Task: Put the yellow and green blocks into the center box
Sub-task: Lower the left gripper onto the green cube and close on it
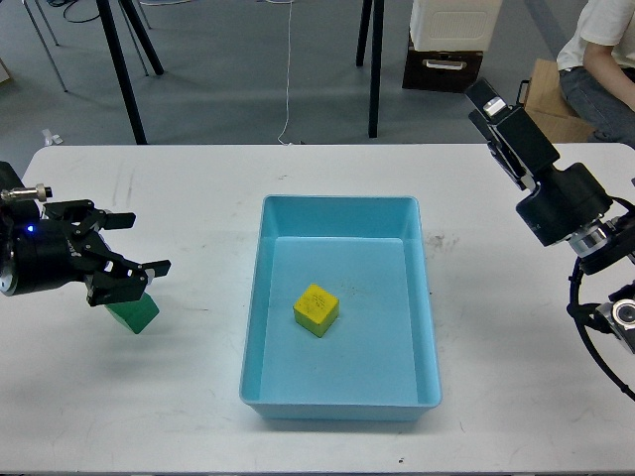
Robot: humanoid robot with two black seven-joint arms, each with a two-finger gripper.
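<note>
The yellow block (316, 309) sits on the flat floor of the light blue tray (427, 307), a bit left of the middle and turned a little, so 1 corner points toward you. It touches none of the tray walls. The tray lies in the middle of your white table (198, 198).

The green block (133, 313) is outside the tray, on the table to the left, well apart from the tray's left wall. You can only see its lower part, because your left gripper (127, 243) is right over it and hides its top. That gripper's 2 black fingers are spread wide apart, 1 higher and 1 lower in the view, both pointing to the right. You cannot tell if any finger touches the green block, but the fingers are not closed on it.

Your right gripper (484, 102) is up at the far right side of the table, well away from the tray and both blocks. It points up and to the left. It is seen dark and from the side, so you cannot tell if it is open or closed. Nothing shows in it.
</note>
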